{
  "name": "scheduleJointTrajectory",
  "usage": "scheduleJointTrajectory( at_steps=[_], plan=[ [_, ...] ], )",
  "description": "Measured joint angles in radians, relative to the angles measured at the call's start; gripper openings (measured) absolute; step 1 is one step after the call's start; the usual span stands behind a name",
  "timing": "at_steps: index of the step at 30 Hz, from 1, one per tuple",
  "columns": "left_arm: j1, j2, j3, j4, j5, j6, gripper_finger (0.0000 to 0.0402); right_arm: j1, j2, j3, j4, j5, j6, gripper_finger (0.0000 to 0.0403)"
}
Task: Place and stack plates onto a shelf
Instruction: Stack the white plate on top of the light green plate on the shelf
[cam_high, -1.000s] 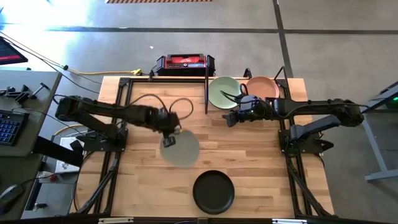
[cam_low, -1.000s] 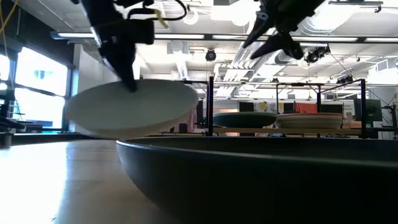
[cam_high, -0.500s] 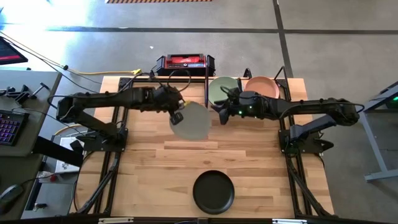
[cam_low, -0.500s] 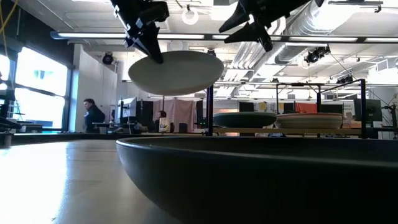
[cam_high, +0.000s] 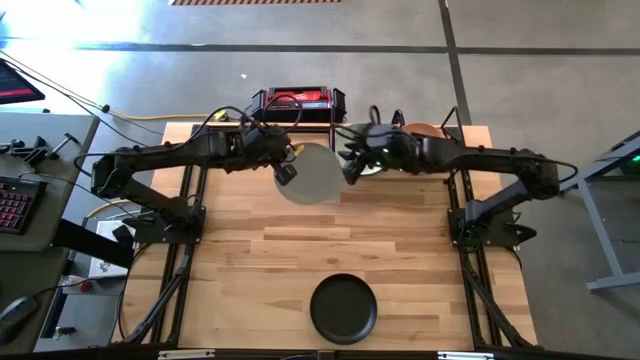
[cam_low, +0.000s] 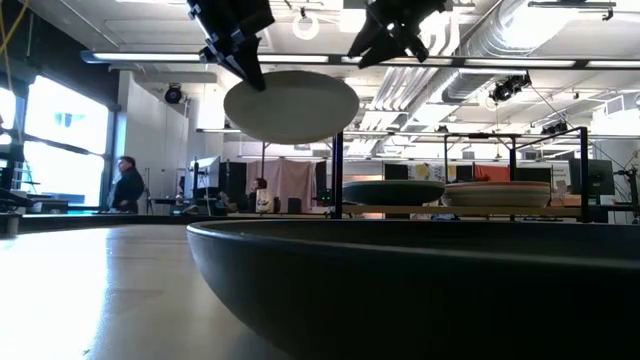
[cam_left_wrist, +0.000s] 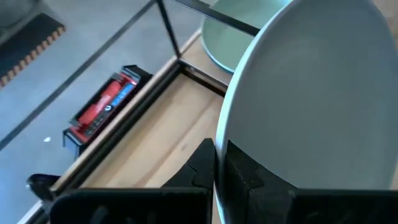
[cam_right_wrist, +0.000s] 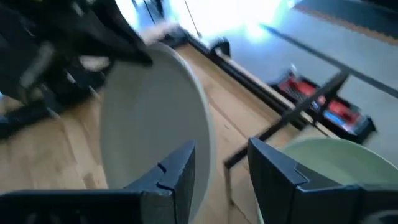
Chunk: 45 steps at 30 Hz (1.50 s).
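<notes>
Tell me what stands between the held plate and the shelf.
The right gripper, open, hangs between the left gripper's plate and the shelf, where a green plate already lies. The upright bar is also near.

pale plate (cam_high: 313, 174) now higher, nearer shelf (cam_high: 455, 128)

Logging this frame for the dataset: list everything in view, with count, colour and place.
Held plate: one, pale, in the air near the shelf.
Green plate: one, sage, on the shelf.
Peach plate: one, on the shelf, right of the green.
Black plate: one, on the table's near edge.
Shelf: one, pale wood, black frame, table's far side.
Red box: one, floor behind the table.
People: at least two, in the room beyond.
Left gripper: shut on the held plate's rim.
Right gripper: open, beside the held plate.
</notes>
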Motion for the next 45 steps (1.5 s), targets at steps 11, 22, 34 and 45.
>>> scheduleJointTrajectory(
  at_steps=[11, 22, 34, 45],
  plan=[
    [0.005, 0.000, 0.000, 0.037, -0.027, 0.025, 0.0001, 0.000, 0.155, 0.162, -0.138, 0.001, -0.029, 0.0128],
    [0.005, 0.000, 0.001, 0.095, -0.024, 0.072, 0.0001, -0.014, 0.176, 0.163, -0.160, 0.003, -0.021, 0.0092],
    [0.005, -0.002, 0.001, 0.120, -0.024, 0.127, 0.0021, -0.024, 0.176, 0.163, -0.162, 0.017, 0.030, 0.0005],
    [0.017, -0.001, 0.001, 0.114, 0.097, 0.118, 0.0072, -0.024, 0.176, 0.163, -0.187, 0.014, 0.065, 0.0001]
  ],
)
